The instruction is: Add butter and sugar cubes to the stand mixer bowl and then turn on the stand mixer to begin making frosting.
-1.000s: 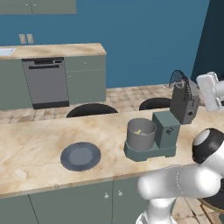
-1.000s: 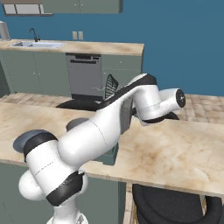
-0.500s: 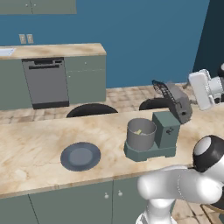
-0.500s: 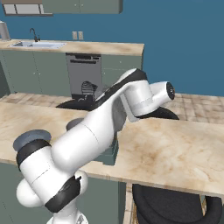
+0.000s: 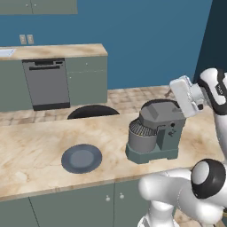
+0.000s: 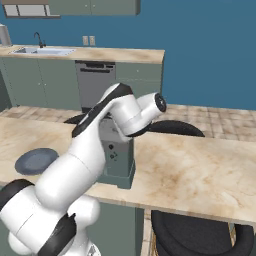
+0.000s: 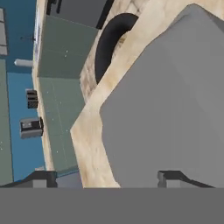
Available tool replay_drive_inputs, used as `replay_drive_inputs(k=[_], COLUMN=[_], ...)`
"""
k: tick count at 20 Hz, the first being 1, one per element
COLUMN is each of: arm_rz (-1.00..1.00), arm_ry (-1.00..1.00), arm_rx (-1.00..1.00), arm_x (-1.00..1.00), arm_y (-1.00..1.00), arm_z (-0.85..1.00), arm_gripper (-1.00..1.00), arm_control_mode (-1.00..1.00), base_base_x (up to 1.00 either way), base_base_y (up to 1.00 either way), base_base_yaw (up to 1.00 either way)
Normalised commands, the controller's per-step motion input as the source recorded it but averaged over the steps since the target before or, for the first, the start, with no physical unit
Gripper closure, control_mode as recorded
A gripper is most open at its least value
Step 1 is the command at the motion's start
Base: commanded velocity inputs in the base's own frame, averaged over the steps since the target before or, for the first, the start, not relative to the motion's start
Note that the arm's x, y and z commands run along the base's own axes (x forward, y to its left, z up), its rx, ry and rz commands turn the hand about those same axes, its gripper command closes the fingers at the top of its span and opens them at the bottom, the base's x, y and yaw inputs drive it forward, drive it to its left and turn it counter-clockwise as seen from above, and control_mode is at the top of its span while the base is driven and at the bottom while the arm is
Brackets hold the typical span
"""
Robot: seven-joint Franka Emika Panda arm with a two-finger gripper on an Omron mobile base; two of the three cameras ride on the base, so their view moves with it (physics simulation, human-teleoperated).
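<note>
The dark grey-green stand mixer (image 5: 156, 133) stands on the island counter (image 5: 35, 150) with its head down over the grey stand mixer bowl (image 5: 142, 142). My gripper (image 5: 174, 94) hovers just above and right of the rear of the head. In the hand view the gripper (image 7: 105, 178) is open, its fingertips wide apart, and the mixer head (image 7: 175, 100) looms close, with its edge reaching in between them. The arm hides part of the mixer (image 6: 118, 157) in the right base view. Butter and sugar cubes are hidden from sight.
A flat dark round plate (image 5: 81, 158) lies bare on the counter left of the mixer, also seen as the plate (image 6: 36, 160). Dark round stools (image 5: 93, 111) stand beyond the island; another stool (image 6: 195, 235) is at its near side. Back cabinets hold a dishwasher (image 5: 46, 82) and sink (image 6: 42, 50).
The mixer head, tilted up with its whisk showing a second ago, has swung down over the bowl. My hand followed it down and to the left.
</note>
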Motion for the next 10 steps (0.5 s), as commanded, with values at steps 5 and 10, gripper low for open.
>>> replay_drive_inputs(k=[5, 10], arm_rz=[0.0, 0.0], arm_ry=[0.24, 0.13], arm_rx=[-0.09, -0.07], arm_x=[0.0, -0.16], arm_y=[0.9, 0.36], arm_z=[-0.79, -0.29], arm_gripper=[-1.0, -1.0], arm_control_mode=[-1.0, -1.0], base_base_x=[0.0, 0.0], base_base_y=[0.0, 0.0], base_base_yaw=[0.0, 0.0])
